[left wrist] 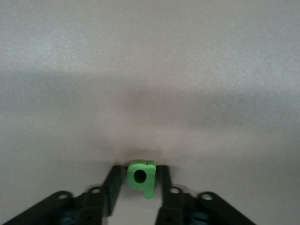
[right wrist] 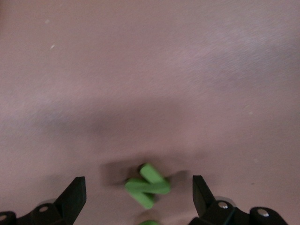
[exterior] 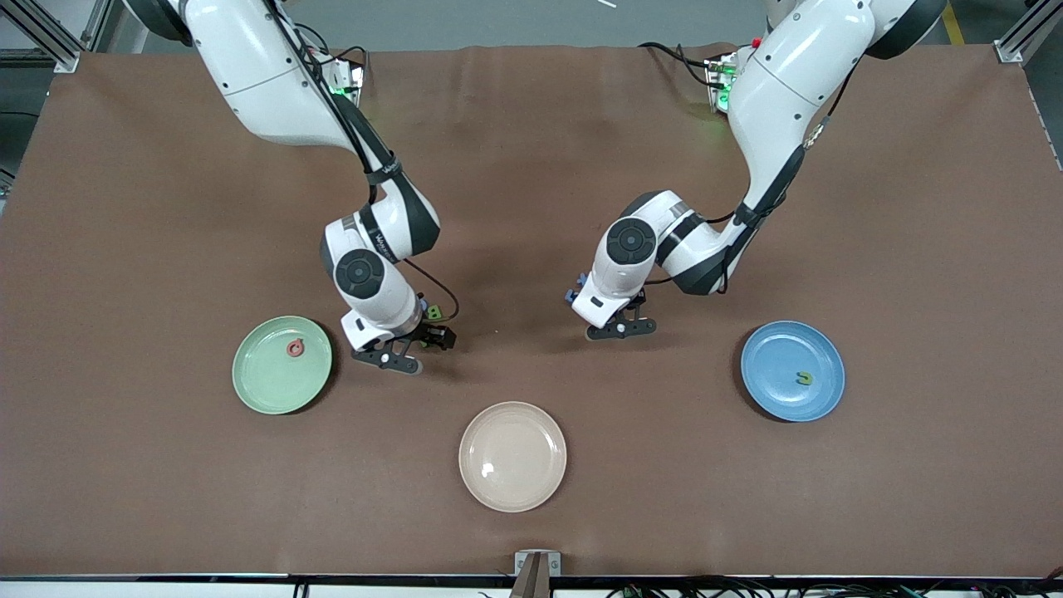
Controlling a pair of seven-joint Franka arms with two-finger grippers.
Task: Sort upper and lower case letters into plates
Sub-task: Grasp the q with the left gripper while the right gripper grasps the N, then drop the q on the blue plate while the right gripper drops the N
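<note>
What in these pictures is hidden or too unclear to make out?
- Front view: the letters under both tools are hidden by the arms' own wrists.
- Front view: the pinkish red letter in the green plate and the small letter in the blue plate are too small to read.
- Right wrist view: a second green piece beside the green letter is cut off by the edge.

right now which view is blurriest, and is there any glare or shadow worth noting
Right wrist view: softest, the green letter between the open right gripper smeared. Left wrist view: sharper on the green letter between the fingers of the left gripper, dark shadow band above. Front view: small glare spot on the cream-beige plate.
</note>
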